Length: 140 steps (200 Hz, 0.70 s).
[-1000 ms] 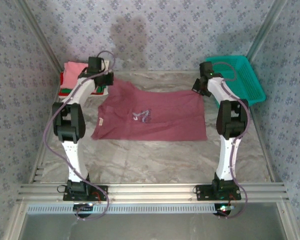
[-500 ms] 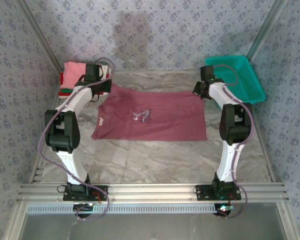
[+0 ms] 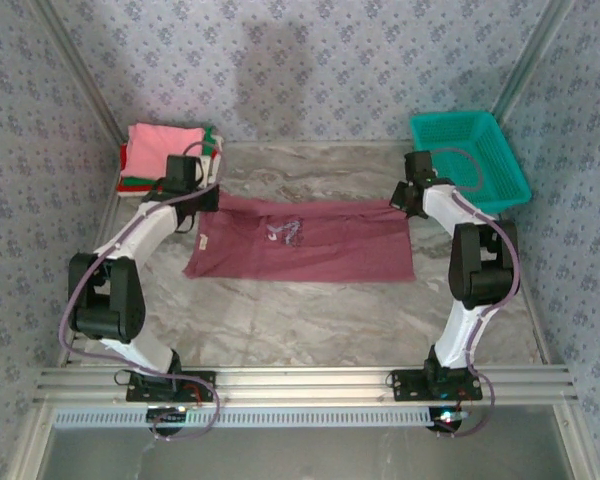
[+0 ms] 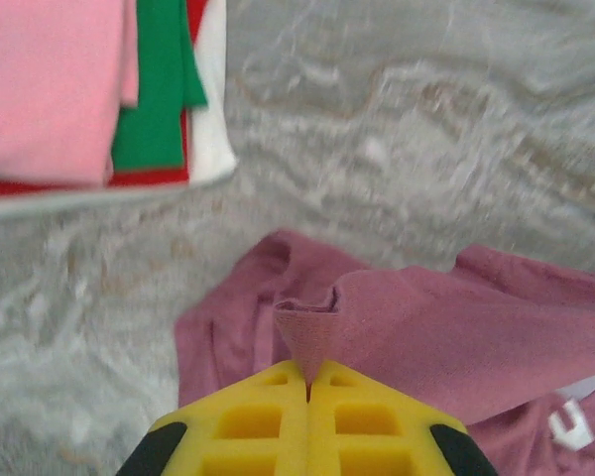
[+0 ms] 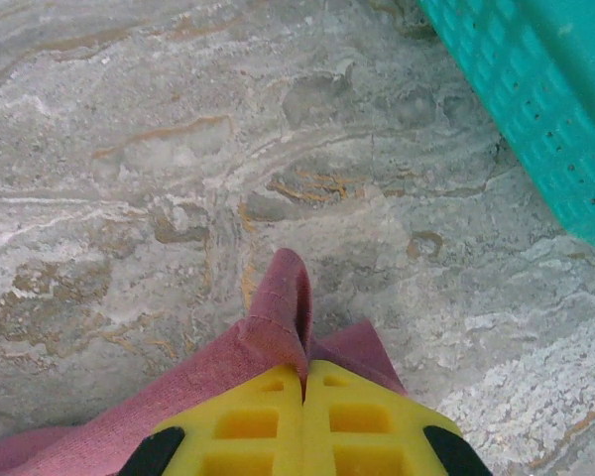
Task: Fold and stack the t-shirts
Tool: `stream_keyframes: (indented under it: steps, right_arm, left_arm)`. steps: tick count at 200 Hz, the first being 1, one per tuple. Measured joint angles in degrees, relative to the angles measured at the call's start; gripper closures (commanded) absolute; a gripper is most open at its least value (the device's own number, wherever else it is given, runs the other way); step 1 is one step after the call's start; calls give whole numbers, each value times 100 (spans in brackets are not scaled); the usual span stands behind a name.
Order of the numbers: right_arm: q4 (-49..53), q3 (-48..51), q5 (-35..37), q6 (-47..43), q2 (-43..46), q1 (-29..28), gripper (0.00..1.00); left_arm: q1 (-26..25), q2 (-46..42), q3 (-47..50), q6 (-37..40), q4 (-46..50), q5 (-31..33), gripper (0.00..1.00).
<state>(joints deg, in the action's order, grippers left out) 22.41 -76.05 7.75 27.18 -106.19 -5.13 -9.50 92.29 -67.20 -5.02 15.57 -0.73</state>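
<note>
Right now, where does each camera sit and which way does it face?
Top external: high behind the bases, looking down on the table; both arms show.
Left wrist: looks past the left gripper, shut on the maroon t-shirt, toward the folded stack.
Right wrist: looks past the right gripper, shut on it, teal basket beyond.
All share the t-shirt.

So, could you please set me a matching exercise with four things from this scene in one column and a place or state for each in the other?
Things
1. maroon t-shirt
2. folded stack of t-shirts
3. teal basket
4. left claw

Places or states
A. at the far right corner of the table
B. shut on a pinched fold of maroon fabric
C. at the far left corner of the table
D. lying across the middle of the table

Pairs: 1-D, 2-C, 3-A, 4-B
</note>
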Motion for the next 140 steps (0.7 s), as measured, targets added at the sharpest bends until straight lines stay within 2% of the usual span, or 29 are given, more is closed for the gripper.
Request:
stream_keyframes:
  steps: [51, 95, 114, 132, 140]
  right_arm:
    - [-50, 11, 2, 2, 90, -26, 100]
    - [-236, 529, 50, 90, 737, -114, 97]
    - [-289, 975, 48, 188, 1040, -118, 84]
    - [-293, 1366, 39, 251, 1270, -118, 79]
    - [-289, 1552, 35, 306, 1390, -120, 73]
  left_arm:
    - [-7, -87, -90, -90, 146, 186, 100]
    - [-111, -713, 125, -221, 267, 275, 100]
    - [-155, -960, 417, -308, 343, 278, 100]
    - [-190, -1104, 708, -411, 505, 278, 91]
    - [-212, -1172, 835, -442, 586, 275, 81]
